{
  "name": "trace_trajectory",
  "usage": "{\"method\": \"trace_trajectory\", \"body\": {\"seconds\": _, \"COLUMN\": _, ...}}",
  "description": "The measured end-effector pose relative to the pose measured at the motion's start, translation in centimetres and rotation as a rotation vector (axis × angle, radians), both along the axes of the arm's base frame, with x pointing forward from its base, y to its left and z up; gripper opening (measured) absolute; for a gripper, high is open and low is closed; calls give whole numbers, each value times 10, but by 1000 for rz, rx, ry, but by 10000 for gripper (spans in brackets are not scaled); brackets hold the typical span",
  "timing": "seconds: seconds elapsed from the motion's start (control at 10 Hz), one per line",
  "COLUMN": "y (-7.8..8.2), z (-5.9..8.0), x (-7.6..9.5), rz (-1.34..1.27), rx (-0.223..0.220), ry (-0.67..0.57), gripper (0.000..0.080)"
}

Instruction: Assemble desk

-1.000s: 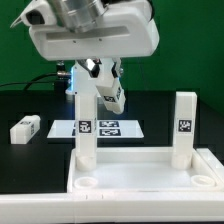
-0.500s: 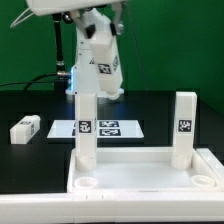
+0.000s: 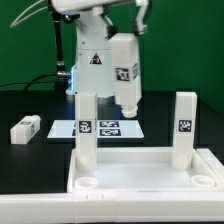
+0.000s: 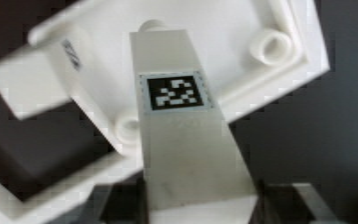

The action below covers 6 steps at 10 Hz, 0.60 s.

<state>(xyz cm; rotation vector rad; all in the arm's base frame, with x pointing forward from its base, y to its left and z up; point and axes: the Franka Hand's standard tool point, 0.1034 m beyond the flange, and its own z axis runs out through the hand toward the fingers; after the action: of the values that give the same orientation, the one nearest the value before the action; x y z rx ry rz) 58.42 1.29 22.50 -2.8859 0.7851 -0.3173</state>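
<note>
My gripper (image 4: 201, 208) is shut on a white desk leg (image 3: 125, 72), which hangs nearly upright in the air with its tag facing the exterior camera. The leg (image 4: 185, 120) fills the middle of the wrist view, and dark fingers (image 4: 123, 206) flank it. The rimmed white desk top (image 3: 140, 188) lies at the front. Two legs stand upright in its far corners, one (image 3: 87, 128) on the exterior view's left and one (image 3: 184, 126) on its right. The held leg hovers above and between them. An open corner socket (image 4: 270, 42) of the top (image 4: 87, 85) shows in the wrist view.
Another loose white leg (image 3: 25, 128) lies on the black table at the exterior view's left. The marker board (image 3: 108, 127) lies flat behind the desk top. Two front corner sockets (image 3: 88, 183) (image 3: 203, 181) are open.
The arm has risen and carried the held leg toward the exterior view's right, from just right of the left standing leg to farther right between the two standing legs. The grip is unchanged.
</note>
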Motion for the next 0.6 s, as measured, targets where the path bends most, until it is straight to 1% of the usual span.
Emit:
{"method": "trace_trajectory", "body": {"seconds": 0.1, "y": 6, "z": 3, "x": 8, "rz": -21, "rx": -21, "ry": -72, "gripper": 294}}
{"method": "trace_trajectory", "body": {"seconds": 0.2, "y": 9, "z": -1, "x": 5, "rz": -17, "rx": -25, "ry": -89, "gripper": 294}}
{"method": "trace_trajectory", "body": {"seconds": 0.4, "y": 8, "z": -3, "x": 3, "rz": -17, "rx": -22, "ry": -77, "gripper": 294}}
{"method": "trace_trajectory", "body": {"seconds": 0.5, "y": 7, "z": -6, "x": 3, "rz": -6, "rx": -35, "ry": -80, "gripper": 294}}
{"method": "trace_trajectory", "body": {"seconds": 0.6, "y": 6, "z": -18, "x": 0, "rz": 44, "rx": -93, "ry": -76, "gripper": 294}}
